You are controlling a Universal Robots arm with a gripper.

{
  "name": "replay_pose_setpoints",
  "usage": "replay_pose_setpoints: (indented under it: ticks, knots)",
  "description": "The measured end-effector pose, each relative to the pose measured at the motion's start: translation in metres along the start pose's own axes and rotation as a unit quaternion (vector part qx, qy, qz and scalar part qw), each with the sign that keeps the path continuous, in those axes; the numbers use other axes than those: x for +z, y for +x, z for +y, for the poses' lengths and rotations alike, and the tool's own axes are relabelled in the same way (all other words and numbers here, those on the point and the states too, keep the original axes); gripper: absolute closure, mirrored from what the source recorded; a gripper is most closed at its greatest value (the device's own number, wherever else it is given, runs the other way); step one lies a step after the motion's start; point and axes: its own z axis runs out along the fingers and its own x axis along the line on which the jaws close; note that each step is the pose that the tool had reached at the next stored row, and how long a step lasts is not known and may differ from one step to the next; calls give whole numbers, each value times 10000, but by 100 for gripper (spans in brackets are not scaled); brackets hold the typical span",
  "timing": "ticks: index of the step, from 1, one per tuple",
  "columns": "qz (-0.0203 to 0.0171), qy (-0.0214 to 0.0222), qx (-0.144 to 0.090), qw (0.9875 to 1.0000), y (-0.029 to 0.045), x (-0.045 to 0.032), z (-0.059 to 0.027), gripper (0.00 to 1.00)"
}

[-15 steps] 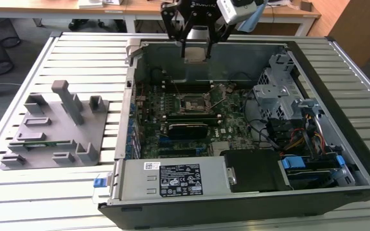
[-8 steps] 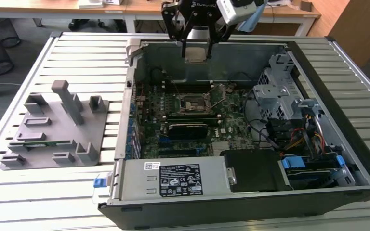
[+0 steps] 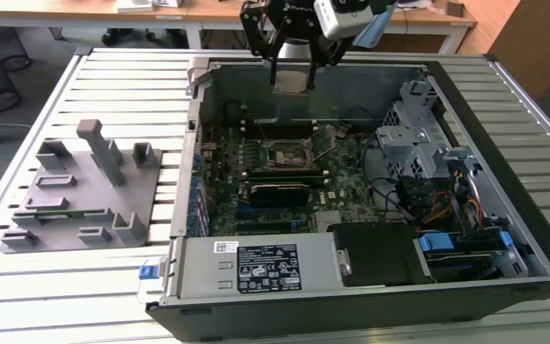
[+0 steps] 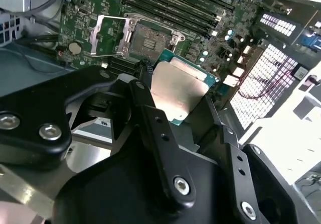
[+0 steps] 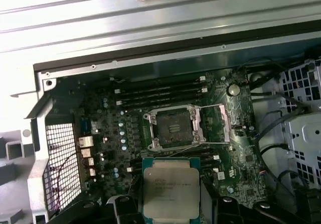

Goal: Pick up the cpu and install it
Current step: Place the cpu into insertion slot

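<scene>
My gripper (image 3: 291,80) hangs over the back wall of the open computer case, shut on the cpu (image 3: 289,81), a flat square chip with a silver top. In both wrist views the cpu (image 5: 171,188) (image 4: 176,89) sits clamped between the black fingers (image 4: 150,116), above the motherboard. The empty socket (image 5: 173,127) (image 3: 286,153) (image 4: 145,41) lies below and ahead of the chip, its metal load frame swung open beside it.
The case (image 3: 514,215) lies open on a slatted table (image 3: 112,64). Inside are memory sticks (image 3: 280,172), a drive cage (image 3: 418,136), cables and a power supply (image 3: 256,266). A grey fixture block (image 3: 84,193) holding a green memory stick stands at the exterior view's left.
</scene>
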Motion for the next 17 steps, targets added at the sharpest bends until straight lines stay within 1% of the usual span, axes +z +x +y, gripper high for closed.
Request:
replay_pose_setpoints:
  ticks: [2, 4, 6, 8, 10, 12, 14, 17]
  knots:
    - [-10, -1, 176, 9998, 0, 9, -1, 46]
    - [-19, -6, 355, 9994, 0, 21, -2, 46]
    - [-28, -10, 535, 9986, -1, 34, -2, 46]
    - [-38, -14, 715, 9974, -1, 48, -3, 46]
    - [-47, -18, 894, 9960, -1, 60, -4, 46]
    - [-56, -23, 1081, 9941, -2, 74, -4, 46]
    - [-66, -28, 1258, 9920, -2, 87, -5, 46]
    - [-80, -35, 1528, 9882, -3, 106, -6, 46]
